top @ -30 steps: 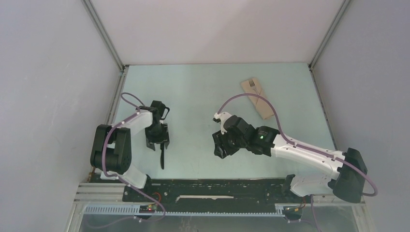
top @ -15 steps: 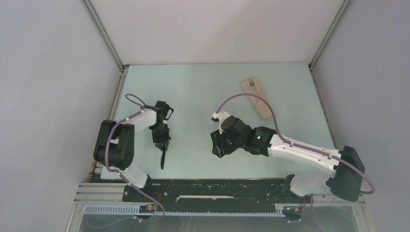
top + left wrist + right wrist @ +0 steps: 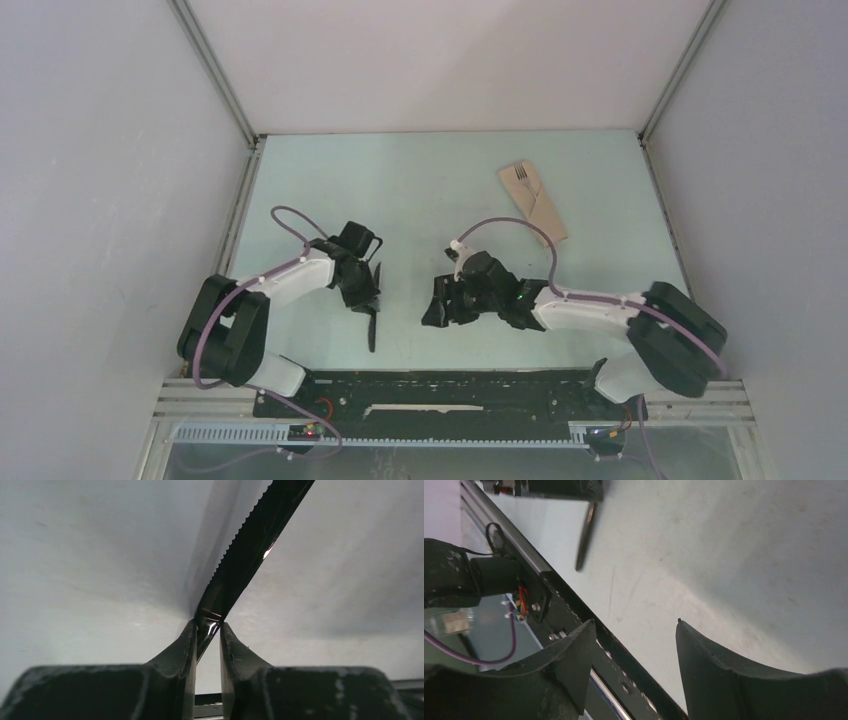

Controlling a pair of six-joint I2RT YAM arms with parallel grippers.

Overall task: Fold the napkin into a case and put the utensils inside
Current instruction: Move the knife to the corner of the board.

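The napkin, folded into a narrow beige case (image 3: 537,205), lies at the table's back right, and the silver fork's (image 3: 521,175) tines show at its far end. My left gripper (image 3: 366,299) (image 3: 207,625) is shut on the black knife (image 3: 372,332) (image 3: 250,545), pinching it between its fingertips. The serrated blade runs out toward the back of the table. The right gripper (image 3: 432,312) (image 3: 631,630) hovers open and empty a short way right of the knife (image 3: 585,535).
A black rail (image 3: 440,392) (image 3: 574,615) with cables runs along the near edge, just below both grippers. Metal frame posts (image 3: 215,70) and grey walls bound the pale green table (image 3: 420,190) on three sides.
My left gripper closed on the knife and carried it to the right. The right gripper shifted left and nearer, and its jaws spread a little wider.
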